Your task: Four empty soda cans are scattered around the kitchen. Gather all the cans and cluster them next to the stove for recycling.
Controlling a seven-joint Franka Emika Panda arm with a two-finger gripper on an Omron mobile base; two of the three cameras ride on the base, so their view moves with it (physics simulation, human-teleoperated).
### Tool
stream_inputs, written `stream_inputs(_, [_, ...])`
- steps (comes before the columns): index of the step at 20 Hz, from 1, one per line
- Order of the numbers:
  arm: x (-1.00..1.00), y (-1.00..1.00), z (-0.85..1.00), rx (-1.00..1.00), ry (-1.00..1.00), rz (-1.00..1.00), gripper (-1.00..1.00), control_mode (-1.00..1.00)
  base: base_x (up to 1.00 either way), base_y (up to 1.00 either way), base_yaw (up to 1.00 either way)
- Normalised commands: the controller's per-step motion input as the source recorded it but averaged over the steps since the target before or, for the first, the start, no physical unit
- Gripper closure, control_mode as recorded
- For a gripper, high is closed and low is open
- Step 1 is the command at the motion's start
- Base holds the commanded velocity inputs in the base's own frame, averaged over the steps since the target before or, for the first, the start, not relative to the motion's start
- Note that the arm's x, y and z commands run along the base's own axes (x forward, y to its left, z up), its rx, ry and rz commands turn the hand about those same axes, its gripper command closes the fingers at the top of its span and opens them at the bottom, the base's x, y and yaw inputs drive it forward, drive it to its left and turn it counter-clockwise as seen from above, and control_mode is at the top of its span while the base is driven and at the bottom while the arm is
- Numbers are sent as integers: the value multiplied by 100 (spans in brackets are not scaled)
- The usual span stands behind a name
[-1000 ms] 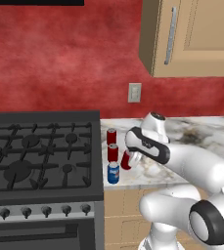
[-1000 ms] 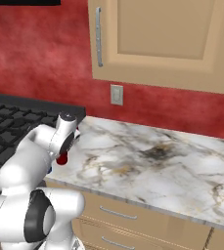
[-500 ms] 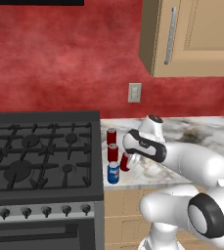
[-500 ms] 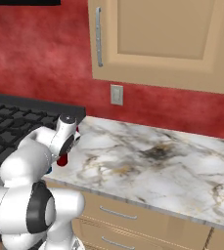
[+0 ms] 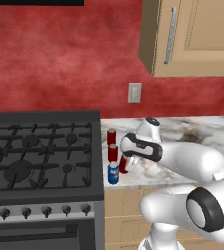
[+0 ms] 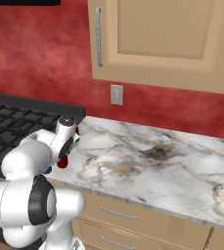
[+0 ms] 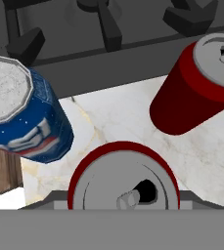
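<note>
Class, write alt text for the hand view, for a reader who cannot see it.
A red can, seen from above, sits directly below the camera. A blue can stands left and another red can upper right on marble counter, with the black stove behind.

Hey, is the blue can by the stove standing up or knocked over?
Upright. The blue can stands on the counter, silver top up, beside the stove.

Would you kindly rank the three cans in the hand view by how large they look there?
1. Nearest red can, closest to the camera and cut off at the bottom, so it only looks largest.
2. Blue can and far red can look about alike; I would not rank them.
</note>
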Motion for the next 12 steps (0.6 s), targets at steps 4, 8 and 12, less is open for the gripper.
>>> stream_inputs(4, [8, 12, -6, -2, 0, 0, 100, -100, 0, 0, 0])
stream_inputs(8, [7, 12, -7, -2, 0, 0, 100, -100, 0, 0, 0])
stream_inputs(12, [2, 5, -9, -1, 0, 0, 100, -100, 0, 0, 0])
